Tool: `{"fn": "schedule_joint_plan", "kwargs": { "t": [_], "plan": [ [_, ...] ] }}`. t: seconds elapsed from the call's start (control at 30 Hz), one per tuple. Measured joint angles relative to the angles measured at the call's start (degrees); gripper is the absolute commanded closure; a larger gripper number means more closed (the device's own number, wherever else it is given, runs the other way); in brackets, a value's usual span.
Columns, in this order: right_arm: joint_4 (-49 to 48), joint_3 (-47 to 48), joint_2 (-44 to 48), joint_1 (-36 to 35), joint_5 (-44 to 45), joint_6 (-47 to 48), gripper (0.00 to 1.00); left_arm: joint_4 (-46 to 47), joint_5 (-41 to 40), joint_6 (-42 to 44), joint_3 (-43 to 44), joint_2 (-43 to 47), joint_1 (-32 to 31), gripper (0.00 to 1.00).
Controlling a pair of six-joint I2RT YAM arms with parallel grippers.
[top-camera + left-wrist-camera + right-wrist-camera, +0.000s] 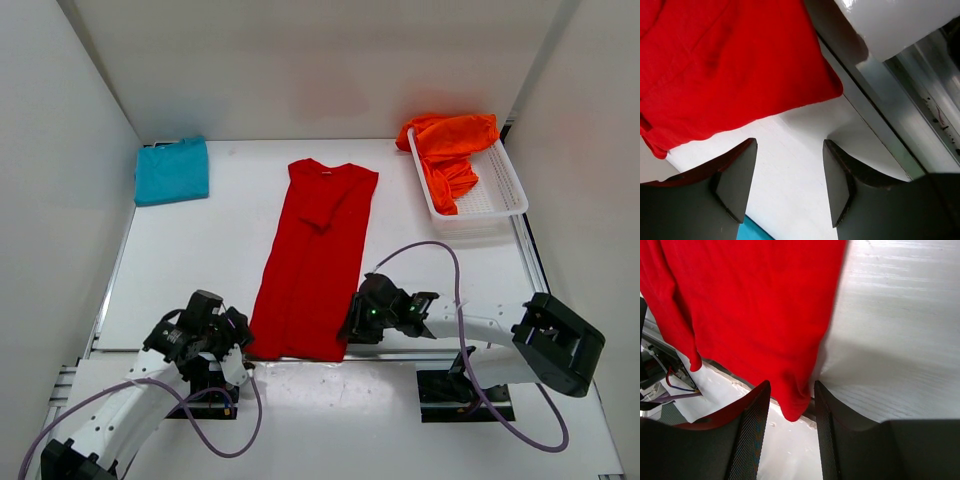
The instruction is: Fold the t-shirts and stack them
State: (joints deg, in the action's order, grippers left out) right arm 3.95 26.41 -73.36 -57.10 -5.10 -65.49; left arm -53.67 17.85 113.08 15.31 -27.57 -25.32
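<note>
The red t-shirt (315, 255) lies on the table as a long narrow strip, collar at the far end. My left gripper (240, 347) sits just off its near left corner; in the left wrist view its jaws (790, 182) stand open over bare table, with the red t-shirt (730, 65) ahead of the fingertips. My right gripper (352, 325) is at the near right corner. It (790, 435) is open, and the corner of the red t-shirt (795, 402) hangs between its fingers, unpinched. The teal-blue t-shirt (172, 170) lies folded at the back left. The orange t-shirt (448, 145) is bunched in the basket.
A white mesh basket (500, 195) stands at the back right against the wall. White walls close in the table on the left, back and right. The table's near edge and a metal rail (900, 115) run just behind the red t-shirt's hem.
</note>
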Motion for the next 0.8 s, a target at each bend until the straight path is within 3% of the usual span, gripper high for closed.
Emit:
{"fn": "schedule_joint_plan", "kwargs": {
  "t": [0.27, 0.47, 0.6, 0.7, 0.8],
  "plan": [
    [-2.9, 0.2, -2.0, 0.1, -1.3, -0.1, 0.53, 2.3, 2.5, 1.0, -1.2, 0.6, -0.8, 0.34],
    [-2.5, 2.2, -4.2, -0.5, -1.7, 0.0, 0.53, 5.9, 4.2, 1.5, -3.0, 0.8, -2.2, 0.46],
    [-2.0, 2.3, -4.2, -0.7, -1.7, -0.4, 0.53, 7.2, 4.5, 1.6, -3.9, 0.7, -2.8, 0.63],
    [-0.3, 2.4, -3.7, -0.7, -1.7, -0.8, 0.53, 7.1, 4.5, 1.3, -4.6, 0.6, -3.2, 0.94],
    [3.3, 3.4, -3.4, -0.9, -1.3, -1.1, 0.53, 7.5, 4.5, 1.5, -5.1, 0.7, -3.8, 0.97]
  ]
}}
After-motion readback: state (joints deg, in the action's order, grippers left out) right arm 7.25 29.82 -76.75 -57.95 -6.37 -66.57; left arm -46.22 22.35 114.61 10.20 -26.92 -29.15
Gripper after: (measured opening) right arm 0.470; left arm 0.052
